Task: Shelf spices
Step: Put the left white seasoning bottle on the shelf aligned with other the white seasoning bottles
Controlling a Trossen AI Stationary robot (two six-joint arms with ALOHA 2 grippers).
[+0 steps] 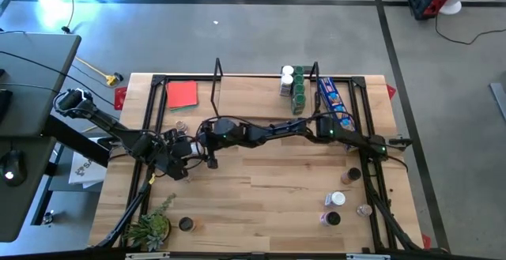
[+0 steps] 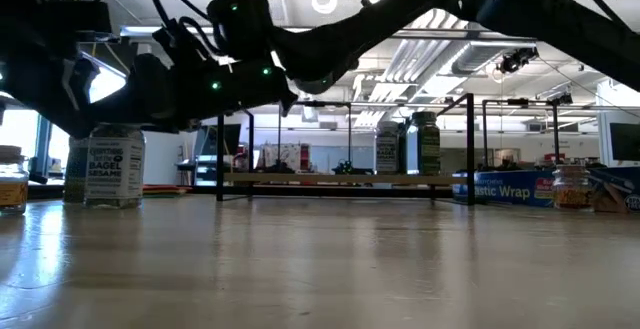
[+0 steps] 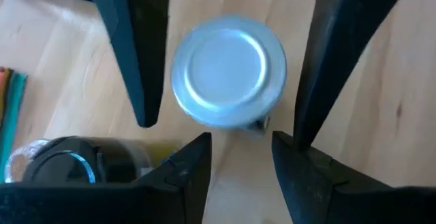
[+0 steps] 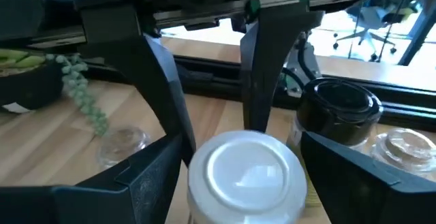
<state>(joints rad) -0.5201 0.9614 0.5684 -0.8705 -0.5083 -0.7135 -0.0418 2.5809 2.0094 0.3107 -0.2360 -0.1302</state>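
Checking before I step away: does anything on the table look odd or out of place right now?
Yes: two grippers crowd one white-lidded jar, left of the table's centre. The right gripper stands open around it; the left gripper faces it from the opposite side.

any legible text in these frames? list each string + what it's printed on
"BAGEL" on the label of the white-lidded jar at the low view's left; the lines above and below it are too blurred to read.
"...stic Wrap" on the long blue box at the low view's right; the word's start is hidden.
Labels on the jars on the shelf: too small to read.
High view and both wrist views: nothing readable.
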